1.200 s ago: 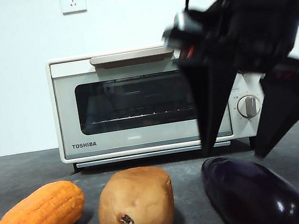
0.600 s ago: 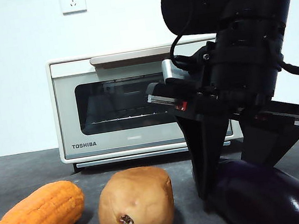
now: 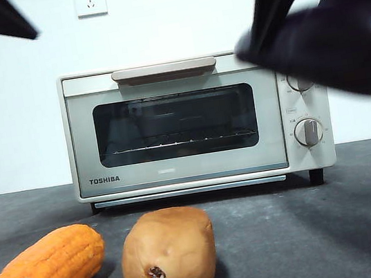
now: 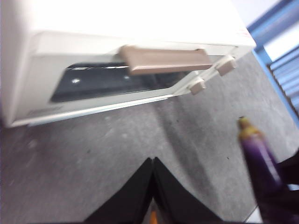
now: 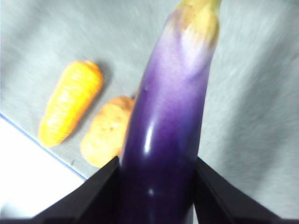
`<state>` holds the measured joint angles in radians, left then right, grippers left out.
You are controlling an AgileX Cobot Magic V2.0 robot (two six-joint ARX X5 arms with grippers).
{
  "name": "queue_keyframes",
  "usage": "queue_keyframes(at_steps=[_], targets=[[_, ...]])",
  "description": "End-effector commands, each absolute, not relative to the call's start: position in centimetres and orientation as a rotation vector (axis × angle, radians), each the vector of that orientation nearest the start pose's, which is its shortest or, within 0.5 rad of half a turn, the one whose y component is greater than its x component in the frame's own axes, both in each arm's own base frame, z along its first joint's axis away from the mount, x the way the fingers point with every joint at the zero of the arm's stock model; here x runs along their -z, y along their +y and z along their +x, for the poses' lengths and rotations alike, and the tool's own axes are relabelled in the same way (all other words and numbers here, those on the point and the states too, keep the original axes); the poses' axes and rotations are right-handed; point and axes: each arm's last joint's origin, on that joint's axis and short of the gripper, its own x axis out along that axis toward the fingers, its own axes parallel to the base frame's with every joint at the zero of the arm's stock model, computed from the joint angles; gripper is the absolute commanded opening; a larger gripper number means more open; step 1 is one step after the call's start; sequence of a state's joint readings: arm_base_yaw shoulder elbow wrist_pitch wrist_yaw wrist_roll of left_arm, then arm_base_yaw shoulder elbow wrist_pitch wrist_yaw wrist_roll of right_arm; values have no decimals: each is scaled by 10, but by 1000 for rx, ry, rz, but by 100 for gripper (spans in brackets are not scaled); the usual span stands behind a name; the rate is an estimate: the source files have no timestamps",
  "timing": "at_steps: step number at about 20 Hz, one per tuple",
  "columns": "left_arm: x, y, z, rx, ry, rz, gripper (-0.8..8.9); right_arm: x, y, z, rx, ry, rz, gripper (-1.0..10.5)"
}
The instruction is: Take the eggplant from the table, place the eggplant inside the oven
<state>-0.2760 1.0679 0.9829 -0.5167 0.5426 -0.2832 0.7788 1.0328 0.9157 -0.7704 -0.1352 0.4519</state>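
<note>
Right gripper (image 5: 156, 186), its 2 jaws clamped on the eggplant (image 5: 168, 116) held high above the table (image 3: 311, 232); the oven (image 3: 176, 123) door is closed, so the left gripper (image 4: 153, 186), jaws together and empty, should open the handle (image 4: 163, 59) first.

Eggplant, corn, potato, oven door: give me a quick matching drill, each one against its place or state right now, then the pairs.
Things:
1. eggplant
2. corn cob
3. potato
4. oven door

States:
A. closed, handle at the top
B. lying on the table, leftmost in the front view
C. lifted off the table, clamped between the jaws of the right gripper
D. on the table in front of the oven, just right of the orange vegetable

Pairs: 1-C, 2-B, 3-D, 4-A

The left gripper is shut and holds nothing, facing the oven.
</note>
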Motion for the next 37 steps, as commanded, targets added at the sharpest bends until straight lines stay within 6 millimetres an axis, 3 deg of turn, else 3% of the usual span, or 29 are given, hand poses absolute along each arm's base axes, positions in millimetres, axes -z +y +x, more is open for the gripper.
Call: queue_keyframes(at_steps=[1,5,9,16,20,28,33,37], targets=[[-337,-94,226,740,692,-252,4,-304,128,123,-632,935,92,107],[-353,-133,263,768,711,-126,4,-320,100,101,-553,822,93,107],[-348,-169,297,770,730,-37,4,-331,76,81,-498,706,114,107],[-323,-192,323,761,776,43,4,-340,51,57,-493,587,175,107],[-315,-191,320,758,854,60,4,-341,49,55,-500,578,182,107],[-302,-202,289,811,1091,148,4,-345,52,57,-537,542,200,107],[-300,-210,266,929,1223,192,4,-343,66,69,-596,578,140,107],[-310,-208,262,952,1161,204,4,-337,89,87,-720,640,43,107]])
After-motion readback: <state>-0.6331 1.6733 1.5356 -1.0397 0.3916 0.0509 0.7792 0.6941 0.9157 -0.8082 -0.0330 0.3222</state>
